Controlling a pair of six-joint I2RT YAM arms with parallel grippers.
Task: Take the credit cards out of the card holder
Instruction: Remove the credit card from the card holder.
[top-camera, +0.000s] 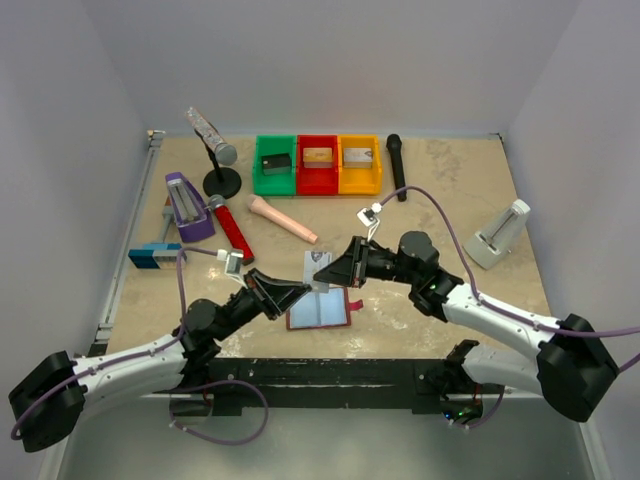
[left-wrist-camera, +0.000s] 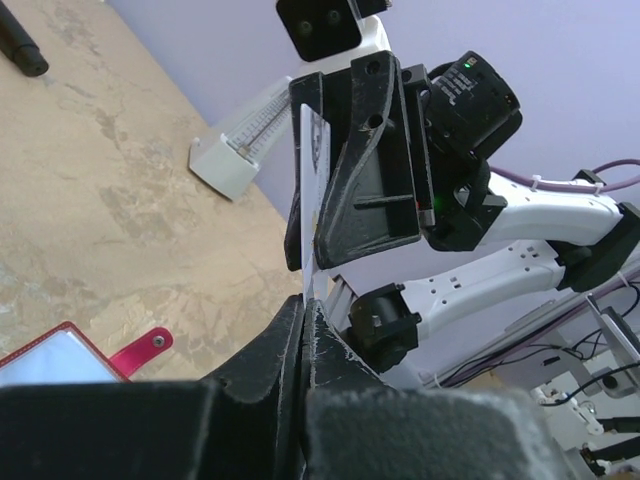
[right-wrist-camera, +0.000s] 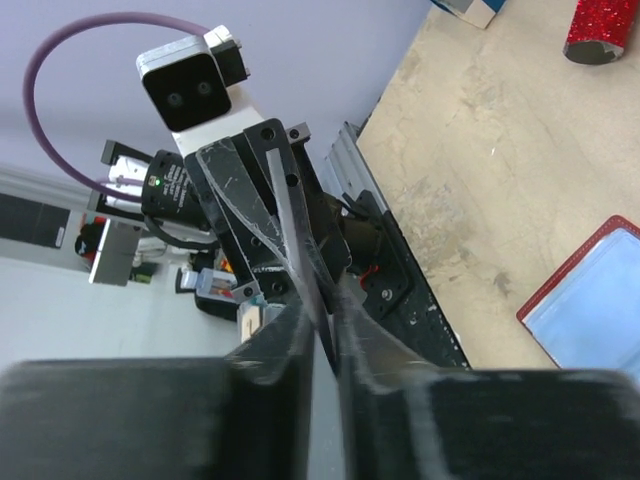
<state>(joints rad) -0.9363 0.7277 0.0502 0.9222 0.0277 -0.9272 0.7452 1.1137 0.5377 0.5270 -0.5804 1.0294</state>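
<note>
**Holding one credit card (top-camera: 315, 262) at frame centre, card holder (top-camera: 318, 313) open just below it**

Top view, far left of the table (top-camera: 450, 180): glitter microphone on a black stand (top-camera: 215, 150), purple device (top-camera: 186, 205), blue box (top-camera: 155, 256) and red microphone (top-camera: 232, 228). All are well apart from the grippers. A peach cylinder (top-camera: 282, 218) lies just right of the red mic.

The left gripper (top-camera: 303, 291) reaches in from lower left, with its tips at the card's lower-left edge. In the left wrist view its fingers (left-wrist-camera: 260, 370) are pressed together and pinch the card's bottom edge. The card is seen edge-on there, standing up out of the tips.

The card holder lies flat on the table, opened, pale blue pockets facing up. Its red tab (top-camera: 354, 305) sticks out on the right side. The card is up off the holder, not touching it. Cannot tell what sits in the pockets.

The right gripper (top-camera: 325, 272) comes in from the right, tips at the card's right side. In the right wrist view its fingers (right-wrist-camera: 375, 345) show a thin slit between them. The card sits edge-on in that slit, against one finger. Cannot tell whether they clamp it or only flank it.

Back row, centre to right: green bin (top-camera: 274, 178), red bin (top-camera: 318, 178) and yellow bin (top-camera: 360, 178), each with a block inside, then a black microphone (top-camera: 395, 165). A grey-white stand (top-camera: 498, 235) sits at far right.
</note>
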